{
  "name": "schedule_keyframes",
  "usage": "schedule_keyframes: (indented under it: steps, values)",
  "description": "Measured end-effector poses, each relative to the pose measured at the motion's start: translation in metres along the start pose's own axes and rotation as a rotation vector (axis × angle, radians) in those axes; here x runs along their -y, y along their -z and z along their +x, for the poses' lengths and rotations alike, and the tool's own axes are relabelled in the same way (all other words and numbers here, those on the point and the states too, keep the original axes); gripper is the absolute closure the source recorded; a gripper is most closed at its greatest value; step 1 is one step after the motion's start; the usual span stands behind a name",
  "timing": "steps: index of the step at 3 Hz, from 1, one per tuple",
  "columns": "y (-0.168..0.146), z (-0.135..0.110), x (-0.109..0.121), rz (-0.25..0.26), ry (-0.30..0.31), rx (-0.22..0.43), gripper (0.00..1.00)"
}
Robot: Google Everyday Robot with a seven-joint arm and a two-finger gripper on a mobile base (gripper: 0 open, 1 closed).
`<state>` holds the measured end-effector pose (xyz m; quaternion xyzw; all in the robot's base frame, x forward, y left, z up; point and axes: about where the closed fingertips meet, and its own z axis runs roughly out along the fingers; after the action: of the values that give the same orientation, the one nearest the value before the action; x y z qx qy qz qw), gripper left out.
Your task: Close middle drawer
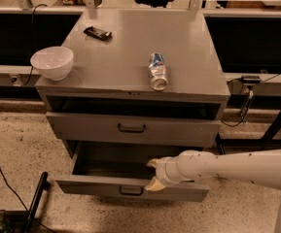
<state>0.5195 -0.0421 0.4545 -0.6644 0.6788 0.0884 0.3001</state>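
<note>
Here, end effector (153, 174) at middle drawer's front panel

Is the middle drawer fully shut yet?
No, the middle drawer juts out open, with the end effector at its front panel's top edge.

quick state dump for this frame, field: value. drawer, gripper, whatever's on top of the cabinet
middle drawer: open, pulled well out
gripper: at the middle drawer's front panel, just right of its handle
top drawer: set further in than the middle drawer
cabinet top: white bowl at left edge; crushed can lying on its side; dark bar toward the back
task status: drawer not yet closed
</note>
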Motion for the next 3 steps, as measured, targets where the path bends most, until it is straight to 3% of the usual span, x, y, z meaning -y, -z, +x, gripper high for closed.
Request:
schedule_keyframes:
  steps: [1,2,3]
  values:
    - [0.005,-0.011,0.008,0.029,0.009,0.03,0.16]
    - [0.014,-0.017,-0.003,0.031,0.013,0.075,0.0]
    - [0.025,-0.019,-0.033,-0.002,0.006,0.14,0.0]
